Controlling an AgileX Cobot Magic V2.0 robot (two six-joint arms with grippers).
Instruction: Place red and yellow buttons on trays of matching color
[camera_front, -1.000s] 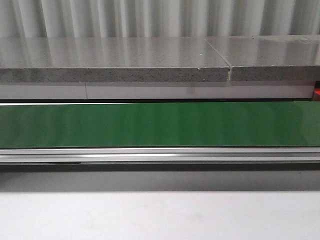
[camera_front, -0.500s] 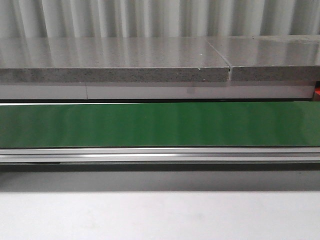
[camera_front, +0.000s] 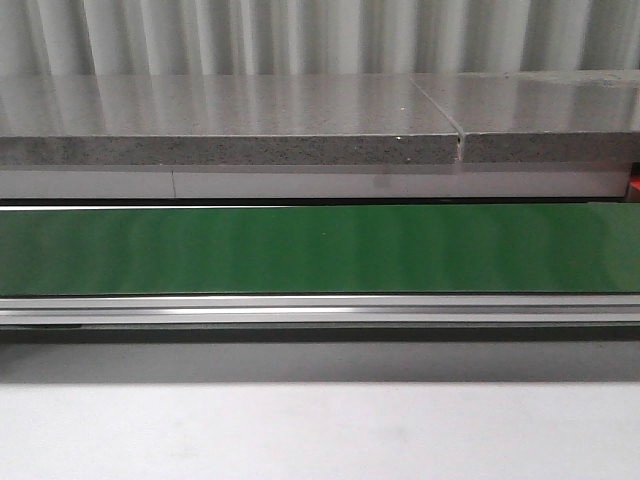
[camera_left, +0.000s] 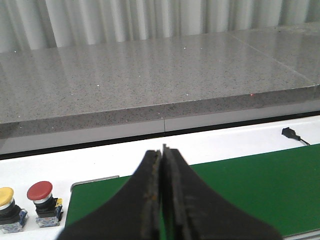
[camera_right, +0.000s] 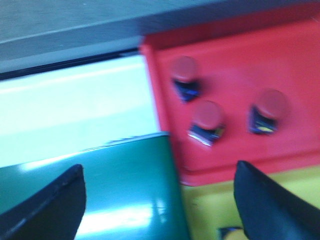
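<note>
In the left wrist view, a red button and a yellow button stand side by side on the white surface beside the end of the green belt. My left gripper is shut and empty above that belt. The right wrist view is blurred. My right gripper hangs wide open with nothing between its fingers, over the belt end and the trays. The red tray holds three red buttons. The yellow tray lies next to it, with part of a dark button base at the frame edge.
A grey stone shelf runs behind the green conveyor belt, with a metal rail along the belt's front edge. No gripper or button shows in the front view. A black cable end lies on the white surface.
</note>
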